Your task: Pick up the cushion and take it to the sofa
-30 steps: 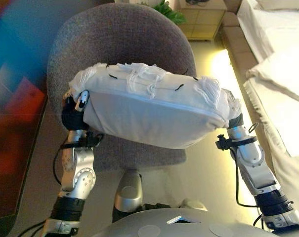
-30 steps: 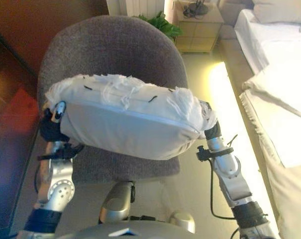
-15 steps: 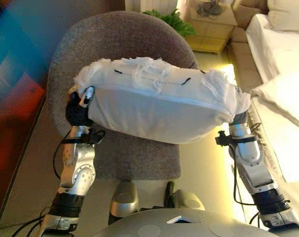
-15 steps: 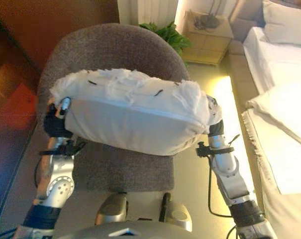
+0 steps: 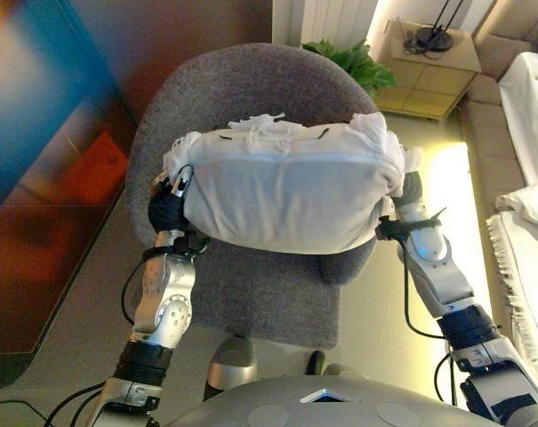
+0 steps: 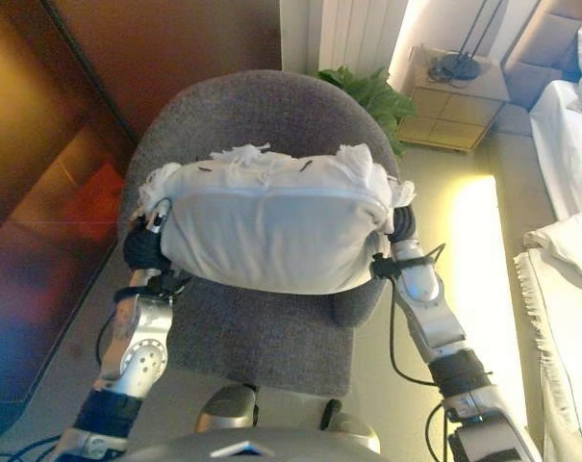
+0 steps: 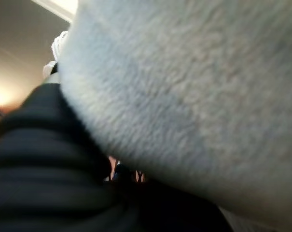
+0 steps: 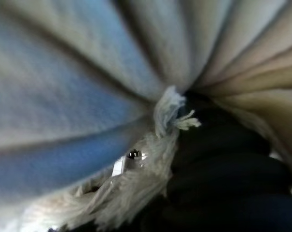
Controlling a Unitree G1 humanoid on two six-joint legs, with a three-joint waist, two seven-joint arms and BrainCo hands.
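The white rectangular fringed fabric cushion (image 5: 291, 191) is held up between both arms above the grey upholstered round-backed chair (image 5: 251, 98), long axis running left to right, fringed face turned away. Left robot hand (image 5: 169, 203) and right robot hand (image 5: 409, 189) press its ends; I cannot tell their finger state.

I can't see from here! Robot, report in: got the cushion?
Cushion up, squeezed between left hand and right hand. Chair right ahead, under it.
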